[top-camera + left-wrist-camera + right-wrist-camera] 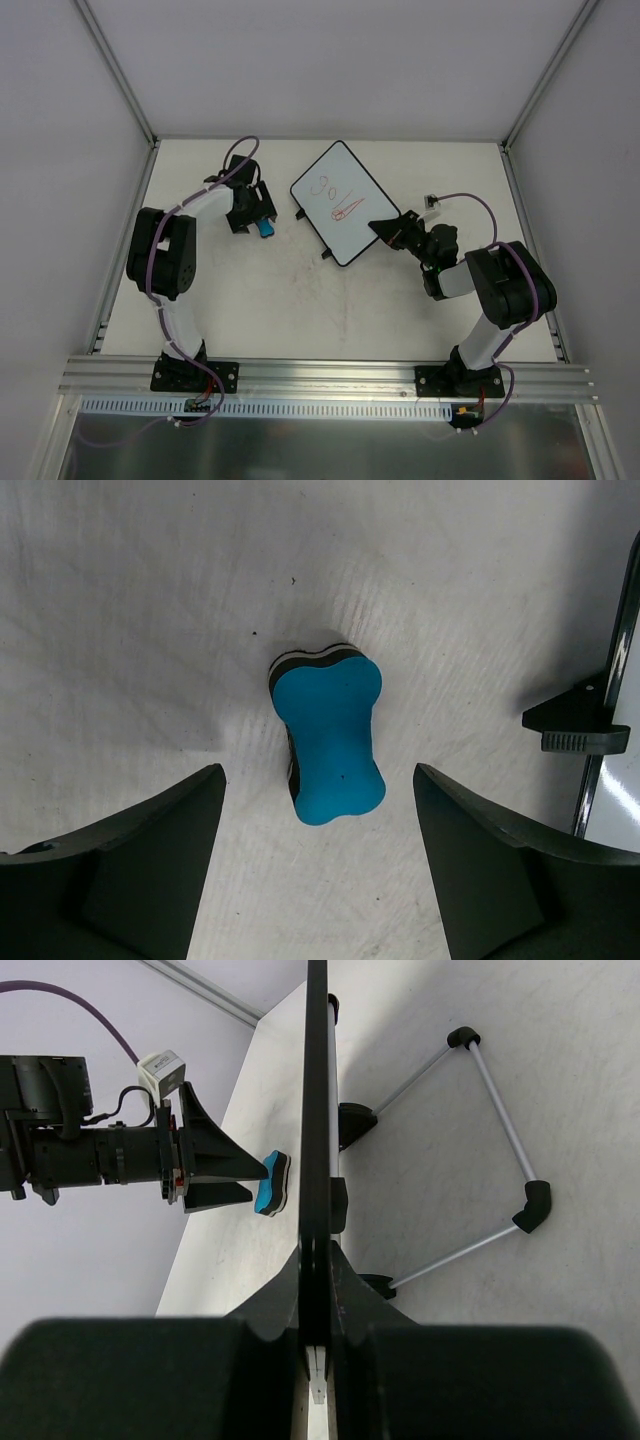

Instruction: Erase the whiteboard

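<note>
Left gripper (318,775) is held wide open and empty astride the blue bow-tie-shaped foam eraser (330,735), which may be shoved aside if the jaws are closed off-centre.

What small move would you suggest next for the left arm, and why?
Probably lower the left gripper and close on the eraser: its open fingers flank it, and the whiteboard, held by the right gripper, shows red marks.

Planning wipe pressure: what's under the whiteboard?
The right wrist view shows a thin wire stand with black corner caps under the whiteboard, over the table. From above, the whiteboard hides most of it. Whether the wire stand touches the table cannot be told.
</note>
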Tool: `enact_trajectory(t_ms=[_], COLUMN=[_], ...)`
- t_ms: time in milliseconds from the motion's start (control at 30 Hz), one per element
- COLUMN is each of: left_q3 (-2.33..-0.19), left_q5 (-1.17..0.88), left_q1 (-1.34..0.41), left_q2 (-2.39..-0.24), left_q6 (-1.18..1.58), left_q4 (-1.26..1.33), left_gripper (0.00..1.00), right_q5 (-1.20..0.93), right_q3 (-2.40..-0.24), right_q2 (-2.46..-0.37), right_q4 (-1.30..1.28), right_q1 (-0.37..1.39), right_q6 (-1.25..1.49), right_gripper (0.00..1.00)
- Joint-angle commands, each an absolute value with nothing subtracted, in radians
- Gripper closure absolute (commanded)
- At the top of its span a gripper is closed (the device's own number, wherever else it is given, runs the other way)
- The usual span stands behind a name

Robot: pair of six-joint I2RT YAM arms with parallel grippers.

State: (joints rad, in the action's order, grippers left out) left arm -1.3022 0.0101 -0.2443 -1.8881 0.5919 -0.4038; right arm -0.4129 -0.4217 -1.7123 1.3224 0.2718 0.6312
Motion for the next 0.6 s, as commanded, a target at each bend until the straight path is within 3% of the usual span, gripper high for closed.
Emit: enact_trajectory(t_ms=[0,300,567], left_q3=[-1.365,-1.476,-1.494], left_q5=[0.032,0.074,0.100], left_q1=[-0.259,-0.259,-0.262], left_q2=[-1.913,-1.970,-1.973], left_q6=[0.614,0.580,0.572], left_q4=[-0.460,-0.557,-0.584], left_gripper=[0.23,0.33,0.33], right_q5=[-0.445,-0.448,-0.449], right_q3=[-0.440,-0.445,-0.446], right_q2=[-1.704,-1.709,-1.715], right_q4=[1.439,1.439,1.439], right_q1=[0.276,0.276,0.276], right_q6=[0.606,0.609,0.612], right_gripper=[1.00,1.00,1.00])
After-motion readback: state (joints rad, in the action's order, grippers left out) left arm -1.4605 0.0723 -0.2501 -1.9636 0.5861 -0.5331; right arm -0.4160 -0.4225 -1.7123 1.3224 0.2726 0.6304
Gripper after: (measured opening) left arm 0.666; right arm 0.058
